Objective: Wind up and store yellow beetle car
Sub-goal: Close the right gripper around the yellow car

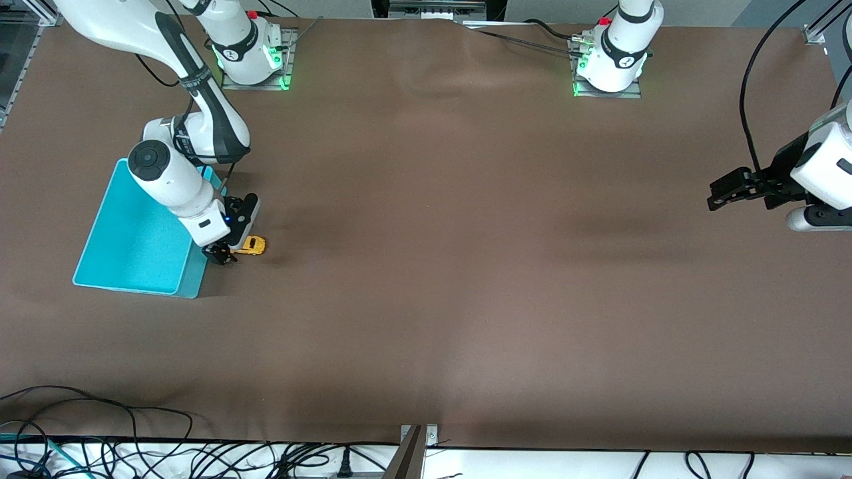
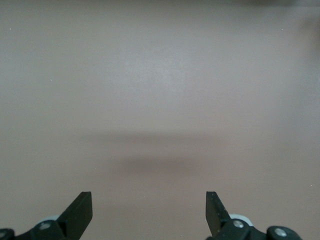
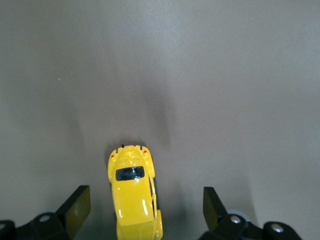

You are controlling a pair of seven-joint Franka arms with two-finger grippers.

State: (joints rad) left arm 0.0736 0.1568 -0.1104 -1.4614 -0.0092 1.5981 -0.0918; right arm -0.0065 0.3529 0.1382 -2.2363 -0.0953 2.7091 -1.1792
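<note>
The yellow beetle car [image 1: 253, 245] stands on its wheels on the brown table, just beside the turquoise bin [image 1: 143, 233]. My right gripper [image 1: 229, 253] is low over the car's end nearest the bin. In the right wrist view the car [image 3: 134, 200] lies between the open fingers [image 3: 77, 207] with a gap on each side, and nothing grips it. My left gripper [image 1: 713, 198] hangs open and waits over the left arm's end of the table. Its wrist view shows only bare table between the left gripper's [image 2: 149, 212] fingers.
The bin's open rim [image 1: 193, 283] lies close to the car, with the right arm's wrist partly over it. Cables [image 1: 133, 452] run along the table's edge nearest the front camera. The brown table [image 1: 466, 266] spreads wide between the two arms.
</note>
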